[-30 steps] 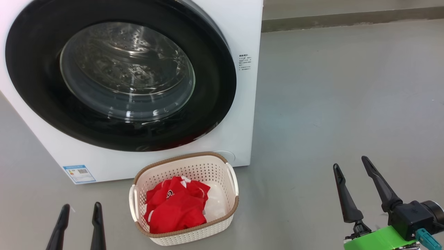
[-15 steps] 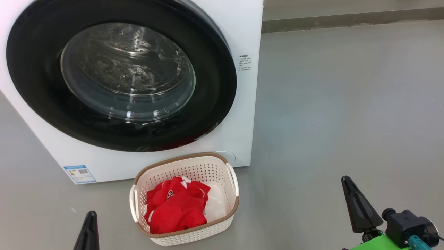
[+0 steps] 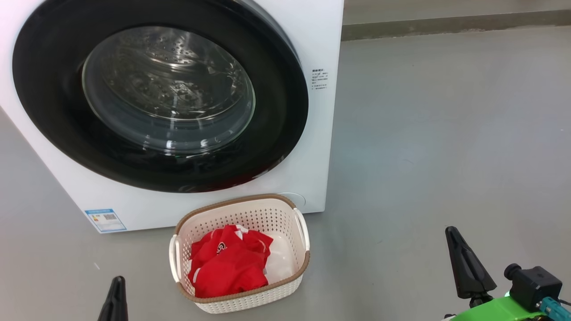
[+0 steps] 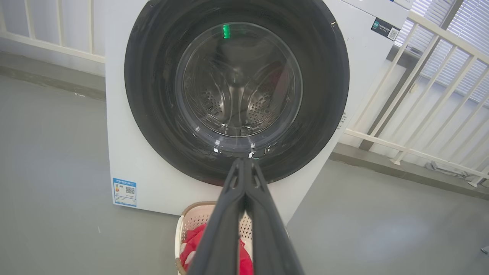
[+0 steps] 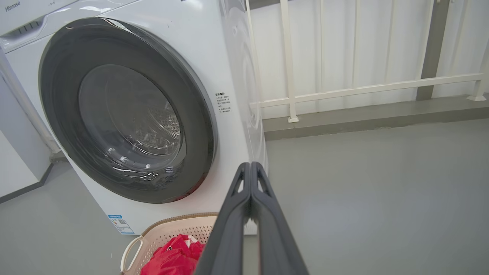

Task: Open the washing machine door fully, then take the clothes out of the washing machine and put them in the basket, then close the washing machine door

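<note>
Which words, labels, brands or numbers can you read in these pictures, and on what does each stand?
"Hisense": on the washing machine, top corner panel.
Blue sticker, lower front: too small to read.
Small print beside the washing machine door: too small.
Black label, upper corner: too small.
White lettering on the clothes: crumpled, unreadable.

The floor [image 3: 446,133] is grey and smooth. A low grey step [image 3: 446,26] runs along its far edge. A white railing [image 5: 363,90] stands on that step. Window blinds [image 4: 466,23] hang behind the railing.
</note>
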